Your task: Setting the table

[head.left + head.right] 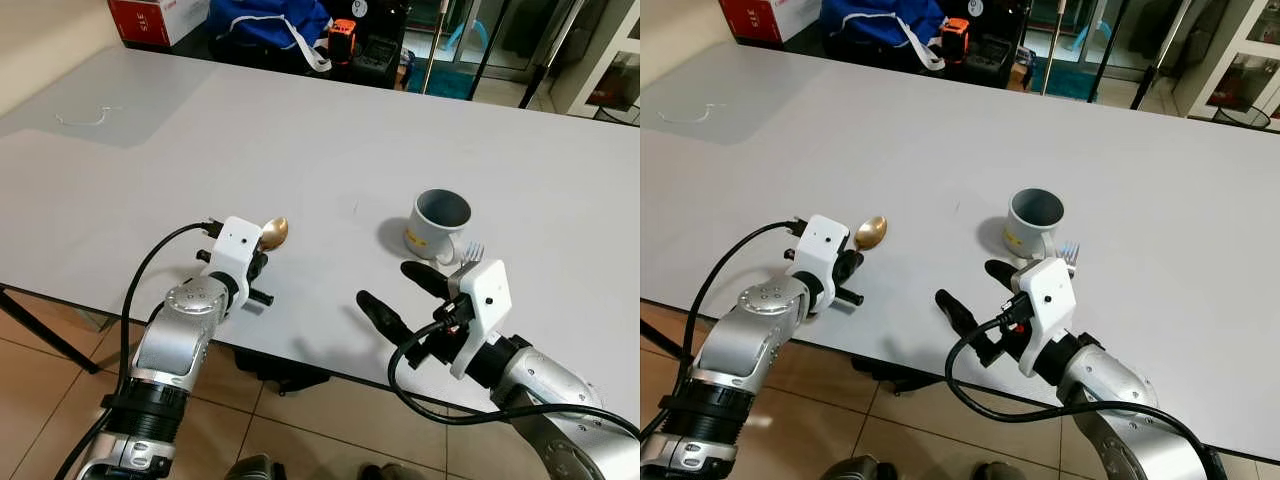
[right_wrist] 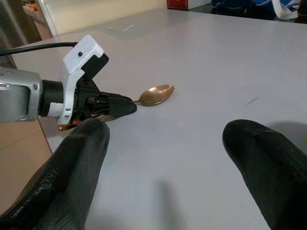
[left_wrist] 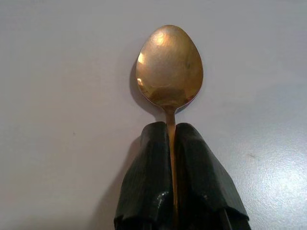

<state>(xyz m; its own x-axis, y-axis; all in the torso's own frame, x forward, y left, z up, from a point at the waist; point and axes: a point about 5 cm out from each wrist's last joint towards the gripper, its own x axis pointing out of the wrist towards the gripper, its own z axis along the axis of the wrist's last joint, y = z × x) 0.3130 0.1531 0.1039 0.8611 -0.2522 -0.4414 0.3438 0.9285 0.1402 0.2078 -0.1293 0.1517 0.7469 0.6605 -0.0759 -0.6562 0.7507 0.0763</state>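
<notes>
Pinching the spoon (image 3: 169, 67) — left hand (image 3: 171, 143) on handle, bowl protruding.

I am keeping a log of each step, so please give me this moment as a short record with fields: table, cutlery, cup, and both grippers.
table: white table, robot stands at its near edge
spoon: gold spoon, bowl just above or on the table, handle clamped in the left gripper
cup: white cup, upright, right of the spoon
fork: fork, only its tines visible, beside the cup
left gripper: shut on the spoon
right gripper: right gripper, open, holding nothing, near the cup
</notes>
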